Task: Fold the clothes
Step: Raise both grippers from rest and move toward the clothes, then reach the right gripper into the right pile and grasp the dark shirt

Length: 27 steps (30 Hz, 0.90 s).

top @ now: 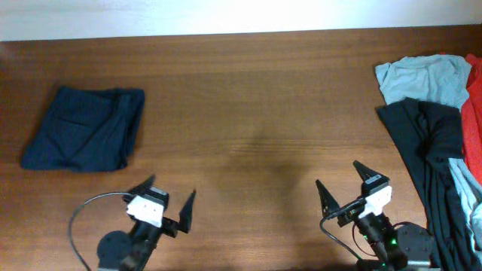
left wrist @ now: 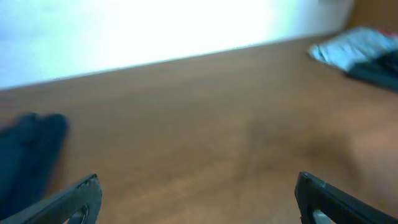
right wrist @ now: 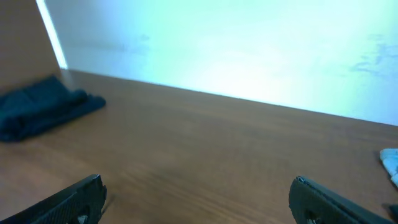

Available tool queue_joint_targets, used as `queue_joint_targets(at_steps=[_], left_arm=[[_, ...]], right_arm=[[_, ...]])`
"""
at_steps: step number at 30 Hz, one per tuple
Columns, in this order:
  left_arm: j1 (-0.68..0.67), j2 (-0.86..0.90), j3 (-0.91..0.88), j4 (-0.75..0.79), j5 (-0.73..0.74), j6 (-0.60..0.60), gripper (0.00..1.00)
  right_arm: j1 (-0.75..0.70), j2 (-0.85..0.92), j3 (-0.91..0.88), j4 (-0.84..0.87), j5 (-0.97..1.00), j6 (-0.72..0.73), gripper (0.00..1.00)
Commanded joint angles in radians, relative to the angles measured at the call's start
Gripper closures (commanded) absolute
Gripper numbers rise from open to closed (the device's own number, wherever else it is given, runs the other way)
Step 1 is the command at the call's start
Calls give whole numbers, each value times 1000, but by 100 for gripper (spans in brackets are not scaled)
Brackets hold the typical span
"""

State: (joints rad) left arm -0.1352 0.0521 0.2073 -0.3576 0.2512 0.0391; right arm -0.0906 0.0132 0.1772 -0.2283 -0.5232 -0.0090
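Observation:
A folded dark-navy garment (top: 84,129) lies at the left of the table; it also shows in the left wrist view (left wrist: 28,152) and the right wrist view (right wrist: 40,109). A heap of unfolded clothes lies at the right edge: a light-blue one (top: 423,79), a black one (top: 433,162) and a red one (top: 473,120). Part of the heap shows in the left wrist view (left wrist: 364,53). My left gripper (top: 167,197) is open and empty near the front edge. My right gripper (top: 340,187) is open and empty, just left of the heap.
The brown wooden table (top: 248,113) runs between the navy garment and the heap. A white wall lies beyond the far edge. A black cable (top: 79,218) loops beside the left arm's base.

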Motion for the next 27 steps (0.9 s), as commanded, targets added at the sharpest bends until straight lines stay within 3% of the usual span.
queue_joint_targets(at_steps=[1,4,8,13,17,22,24,27], left_arm=[[-1,122,127,1,-74,-47,1],[-1,377,282,-34,-74,-47,1],[-1,685,539,-148,-75,-47,1],[-1,1032,1022,-418,-78,-42,1],[0,1144,1176,-453,24,-54,1],[1,1174,1191,-447,40,-48,1],[1,1180,1190,-454,32,-46,1],[1,1184,1190,-472,-24,-47,1]], right_arm=[[5,45,83,-4,74,75,2],[5,205,184,-71,98,152,1],[5,455,378,-200,98,153,1],[5,915,971,-627,97,111,2],[5,1156,1270,-863,69,110,2],[-29,1351,1428,-929,281,168,1],[-114,1455,1469,-930,418,272,1],[-255,1588,1478,-919,439,307,1]])
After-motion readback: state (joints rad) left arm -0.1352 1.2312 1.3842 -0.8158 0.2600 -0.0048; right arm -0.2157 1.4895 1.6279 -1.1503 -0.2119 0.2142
